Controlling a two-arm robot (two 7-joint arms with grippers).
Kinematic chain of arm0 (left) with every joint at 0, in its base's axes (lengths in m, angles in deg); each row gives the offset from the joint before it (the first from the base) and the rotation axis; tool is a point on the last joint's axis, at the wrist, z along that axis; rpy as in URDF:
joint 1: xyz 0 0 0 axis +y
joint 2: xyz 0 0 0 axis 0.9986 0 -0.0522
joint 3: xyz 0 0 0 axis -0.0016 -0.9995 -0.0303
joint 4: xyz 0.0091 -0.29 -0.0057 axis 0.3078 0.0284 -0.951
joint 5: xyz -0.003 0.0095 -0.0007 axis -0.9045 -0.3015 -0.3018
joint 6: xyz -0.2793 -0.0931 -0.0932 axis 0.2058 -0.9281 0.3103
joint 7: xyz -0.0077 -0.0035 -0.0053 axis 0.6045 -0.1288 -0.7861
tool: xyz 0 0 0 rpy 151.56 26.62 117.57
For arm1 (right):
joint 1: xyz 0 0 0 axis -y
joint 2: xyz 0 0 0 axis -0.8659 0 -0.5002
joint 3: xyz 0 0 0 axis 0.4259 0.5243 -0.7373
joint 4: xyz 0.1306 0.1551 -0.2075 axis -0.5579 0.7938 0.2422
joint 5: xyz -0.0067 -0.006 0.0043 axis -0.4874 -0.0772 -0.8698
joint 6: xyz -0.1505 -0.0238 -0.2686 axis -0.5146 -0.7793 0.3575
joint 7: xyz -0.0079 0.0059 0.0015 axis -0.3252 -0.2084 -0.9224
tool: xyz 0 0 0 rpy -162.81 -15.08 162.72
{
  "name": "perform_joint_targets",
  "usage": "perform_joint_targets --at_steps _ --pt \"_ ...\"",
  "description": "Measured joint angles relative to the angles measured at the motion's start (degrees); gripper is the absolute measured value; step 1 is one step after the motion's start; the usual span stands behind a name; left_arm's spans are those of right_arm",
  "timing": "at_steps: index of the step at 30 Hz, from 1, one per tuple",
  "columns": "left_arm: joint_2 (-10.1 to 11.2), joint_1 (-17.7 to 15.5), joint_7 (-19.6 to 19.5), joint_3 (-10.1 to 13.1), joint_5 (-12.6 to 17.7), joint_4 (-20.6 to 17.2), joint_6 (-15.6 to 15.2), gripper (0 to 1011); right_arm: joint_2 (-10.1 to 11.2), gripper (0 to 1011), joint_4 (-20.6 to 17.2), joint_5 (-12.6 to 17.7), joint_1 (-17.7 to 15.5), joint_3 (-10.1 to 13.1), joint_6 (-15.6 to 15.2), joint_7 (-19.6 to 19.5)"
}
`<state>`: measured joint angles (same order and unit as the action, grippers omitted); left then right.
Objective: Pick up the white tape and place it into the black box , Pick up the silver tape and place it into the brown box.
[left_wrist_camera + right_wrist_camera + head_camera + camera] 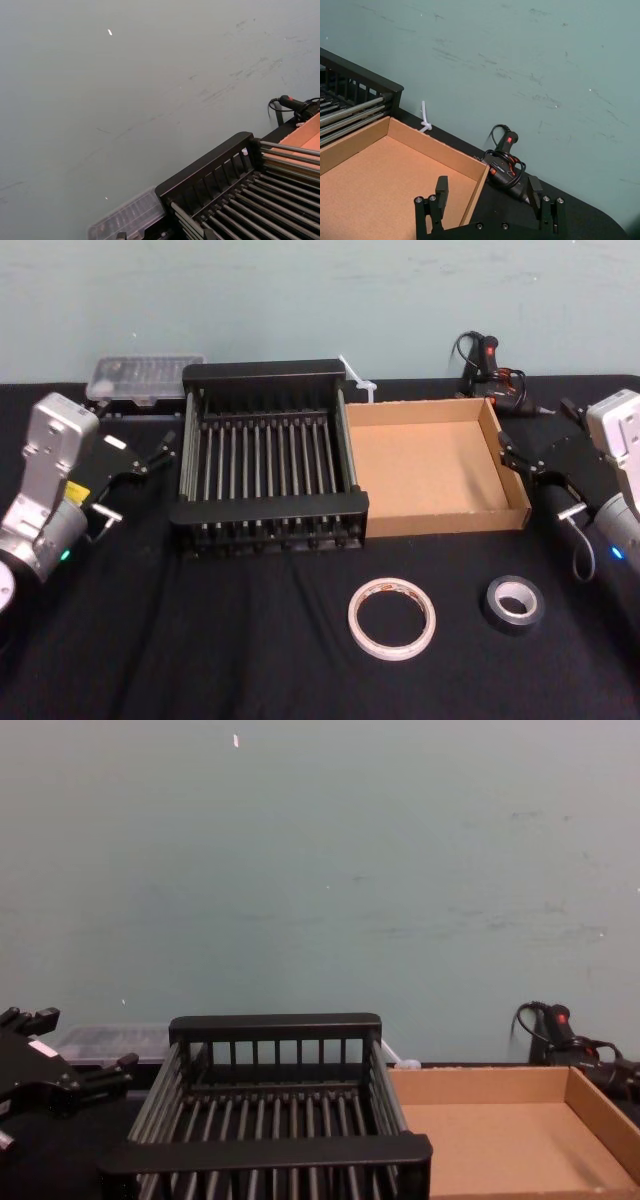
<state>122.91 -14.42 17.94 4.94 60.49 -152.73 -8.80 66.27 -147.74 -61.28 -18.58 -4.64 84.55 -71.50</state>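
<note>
While both grippers stand open and empty, we treat the first pick as not yet begun. The right gripper (510, 452) hovers at the right wall of the brown box (425, 465), its fingers (441, 189) spread wide with nothing between them. The left gripper (160, 453) hovers just left of the black box (270, 508), likewise spread. The white tape (392, 618) lies flat on the table (200, 640) in front of the two boxes, which sit side by side. The silver tape (513, 603) lies near it on the right, not touching it. For the white tape we advise a descent from straight above, one finger into the hollow centre and one outside the ring, closing on the wall of the roll. Keep clear of the silver tape during the approach. Lift well above the black box's thick front rim before crossing it, then release low over the bars so the roll does not bounce or tip on edge.
</note>
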Motion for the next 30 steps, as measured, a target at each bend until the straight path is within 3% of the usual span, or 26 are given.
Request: perform_joint_targets --at_steps 30 --pt "0.00 0.00 0.00 0.00 0.00 0.00 0.00 1001 0.00 1002 0.00 0.00 0.00 0.00 0.00 0.00"
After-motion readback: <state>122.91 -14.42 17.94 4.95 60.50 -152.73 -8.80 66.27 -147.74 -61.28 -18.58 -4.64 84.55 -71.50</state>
